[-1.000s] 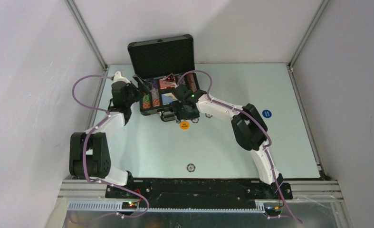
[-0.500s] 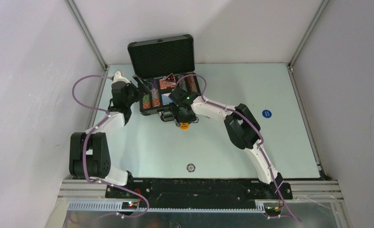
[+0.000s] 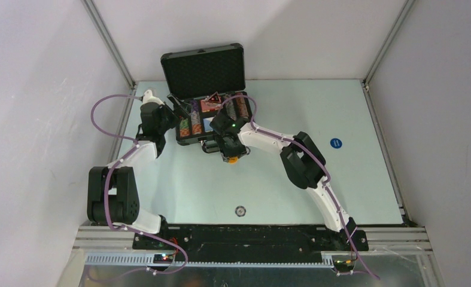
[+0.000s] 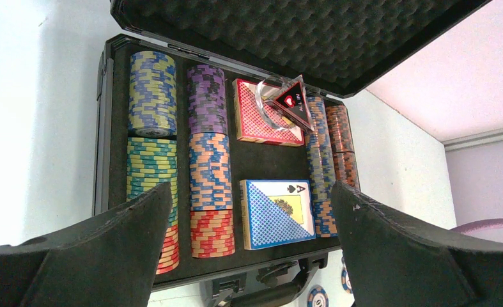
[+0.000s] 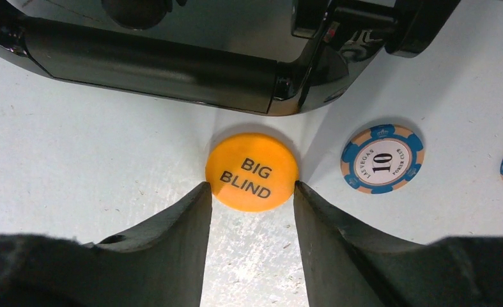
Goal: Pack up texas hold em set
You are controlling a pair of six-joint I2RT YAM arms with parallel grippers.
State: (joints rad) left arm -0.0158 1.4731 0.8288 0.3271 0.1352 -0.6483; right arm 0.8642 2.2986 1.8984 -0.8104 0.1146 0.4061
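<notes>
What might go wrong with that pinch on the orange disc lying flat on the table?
The orange Big Blind button lies flat, and the right gripper pinches only its thin rim, so it may slip or pop out when lifted. The case handle sits right behind it, so the fingers might bump it on the way up. The blue 10 chip lies close by and may get nudged.

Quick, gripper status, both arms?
Left gripper: open, empty.
Right gripper: closed on the orange button, which lies on the table.
</notes>
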